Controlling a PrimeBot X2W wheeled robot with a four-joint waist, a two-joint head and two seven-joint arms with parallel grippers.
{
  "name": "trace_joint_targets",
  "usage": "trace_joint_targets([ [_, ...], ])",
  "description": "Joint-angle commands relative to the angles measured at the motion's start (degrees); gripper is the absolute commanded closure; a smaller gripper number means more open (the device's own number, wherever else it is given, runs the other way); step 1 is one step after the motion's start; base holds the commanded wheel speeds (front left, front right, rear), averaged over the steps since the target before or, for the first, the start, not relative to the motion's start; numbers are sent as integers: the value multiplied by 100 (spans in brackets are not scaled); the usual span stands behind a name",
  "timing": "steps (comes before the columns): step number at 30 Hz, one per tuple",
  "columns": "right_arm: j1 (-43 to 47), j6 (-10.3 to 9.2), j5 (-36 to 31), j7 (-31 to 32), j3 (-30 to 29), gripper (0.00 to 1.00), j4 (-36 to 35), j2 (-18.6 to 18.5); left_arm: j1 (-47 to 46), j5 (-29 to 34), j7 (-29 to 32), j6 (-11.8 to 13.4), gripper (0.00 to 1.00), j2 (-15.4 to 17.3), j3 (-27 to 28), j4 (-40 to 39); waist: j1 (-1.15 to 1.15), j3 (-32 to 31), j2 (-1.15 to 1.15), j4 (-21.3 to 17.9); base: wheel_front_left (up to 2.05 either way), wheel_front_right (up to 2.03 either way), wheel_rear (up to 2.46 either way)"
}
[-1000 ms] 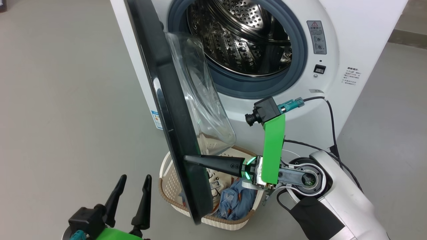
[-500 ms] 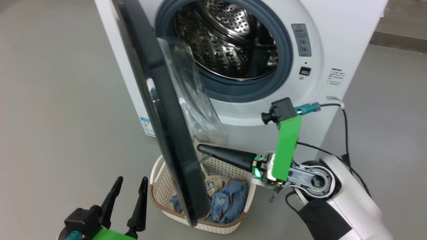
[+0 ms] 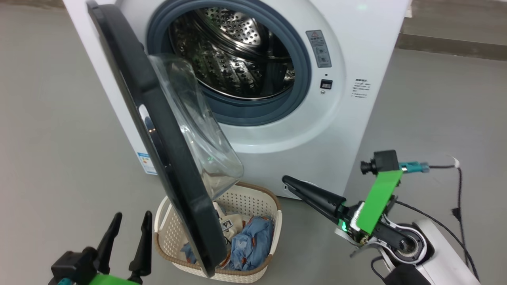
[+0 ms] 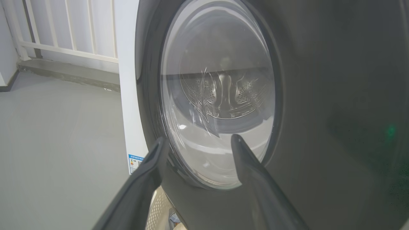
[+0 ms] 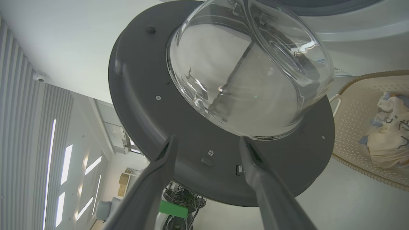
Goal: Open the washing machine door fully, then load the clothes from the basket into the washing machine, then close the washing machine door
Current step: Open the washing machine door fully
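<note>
The washing machine door (image 3: 162, 158) stands partly open, swung out from the left side of the washing machine (image 3: 356, 39). From the head camera it is seen almost edge-on. Its black rim slants from the upper left down to a low edge at the bottom centre, and its clear glass bowl (image 3: 198, 130) bulges rightward, toward the drum mouth (image 3: 229, 51) and the grey gasket (image 3: 301, 79).

The basket (image 3: 170, 233) sits on the floor (image 3: 59, 118) just in front of the washer, under the door's lower edge, which crosses over the basket's left part. The clothes (image 3: 249, 241) lie heaped inside, a blue piece to the right and a cream one with black marks beside the door.

The left claw (image 3: 132, 217) is at the lower left with its fingers spread wide and upright, holding nothing, on the outer side of the door. The right claw (image 5: 207, 142) is also wide apart and empty. In the head view it is right of the basket, clear of the door, pointing up-left toward the washer's base.

Bare floor lies open to the left of the door and to the right of the washer.
</note>
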Motion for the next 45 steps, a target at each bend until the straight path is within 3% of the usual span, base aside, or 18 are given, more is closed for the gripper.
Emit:
trace_joint_targets([
  [1,51,50,-117,-120,15,0,-186,-24,-17,19,-37,-10,0,137,238,-161,0,-36,0,-110,0,0,0],
  [13,591,50,-822,-1496,-14,0,-42,-656,262,64,-37,-10,0,60,453,-279,0,-35,0,-366,0,0,0],
  [24,898,50,-1530,-3587,488,0,549,-1241,283,63,-37,-10,0,31,596,-242,0,-38,0,-512,0,0,0],
  [31,1030,50,-2099,-4802,881,0,1116,-1391,325,46,-37,-10,0,68,632,-201,0,-107,0,-533,0,0,0],
  [39,1464,50,-3666,-4831,-871,0,936,-869,349,6,-37,-10,0,71,673,-210,0,-110,0,-525,0,0,0],
  [45,1854,50,-5138,-4832,-1525,0,507,-528,340,14,-37,-10,0,73,643,-196,0,-128,0,-487,0,0,0],
])
